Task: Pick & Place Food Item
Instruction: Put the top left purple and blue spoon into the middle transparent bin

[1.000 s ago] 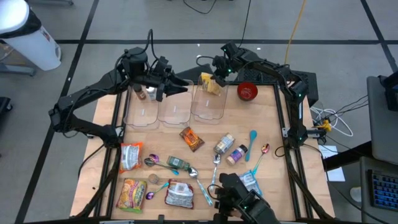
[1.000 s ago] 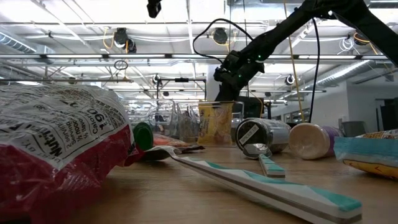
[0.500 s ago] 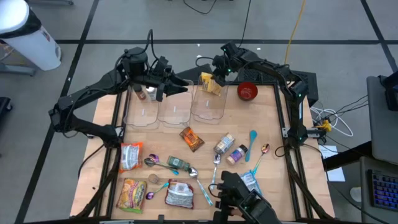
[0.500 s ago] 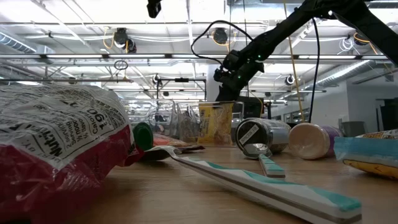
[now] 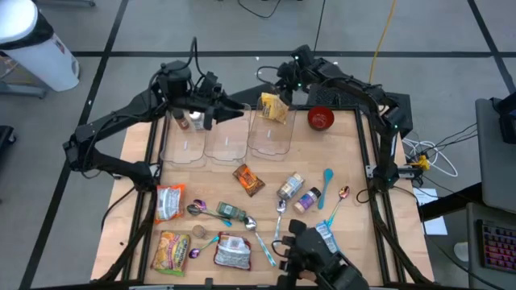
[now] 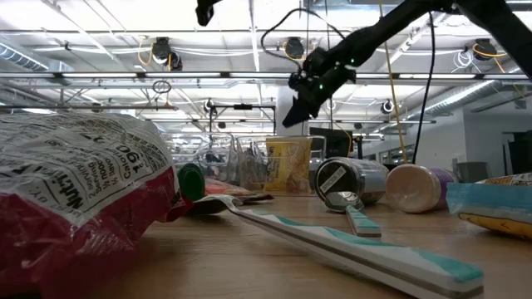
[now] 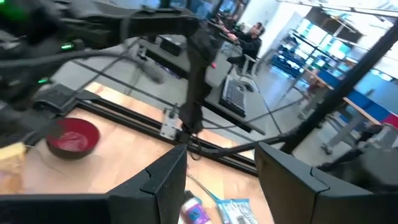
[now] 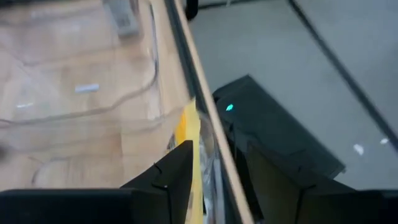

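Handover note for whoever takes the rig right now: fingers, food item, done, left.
Right gripper: open and empty, lifted off the far edge of the table just behind the right-hand clear bin.
Left gripper: open, empty, hovering over the middle clear bin.
Yellow snack bag: standing against the far wall of the right-hand bin, free of the fingers.
Done: that bag is placed.
Left: other packets wait on the table, such as the orange snack packet mid-table and the red-and-white bag near the left side. Red bowl sits right of the bins, untouched.
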`<move>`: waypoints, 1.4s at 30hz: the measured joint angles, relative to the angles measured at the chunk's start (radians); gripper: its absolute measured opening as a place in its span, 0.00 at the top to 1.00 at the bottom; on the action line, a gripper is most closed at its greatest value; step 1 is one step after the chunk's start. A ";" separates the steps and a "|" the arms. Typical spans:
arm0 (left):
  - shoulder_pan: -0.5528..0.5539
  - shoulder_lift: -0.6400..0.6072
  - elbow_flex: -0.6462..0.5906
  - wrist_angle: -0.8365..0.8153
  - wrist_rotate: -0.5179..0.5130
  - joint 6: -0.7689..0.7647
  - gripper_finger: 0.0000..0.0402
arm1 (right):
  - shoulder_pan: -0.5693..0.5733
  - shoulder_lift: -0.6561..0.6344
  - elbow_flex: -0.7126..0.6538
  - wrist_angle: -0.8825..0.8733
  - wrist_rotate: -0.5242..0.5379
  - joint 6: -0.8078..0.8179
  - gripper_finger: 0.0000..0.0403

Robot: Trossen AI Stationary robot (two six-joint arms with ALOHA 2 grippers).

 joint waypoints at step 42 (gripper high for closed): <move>-0.073 -0.376 -0.279 -0.609 -0.259 0.005 0.51 | 0.532 -0.402 -0.684 1.187 0.112 0.825 0.65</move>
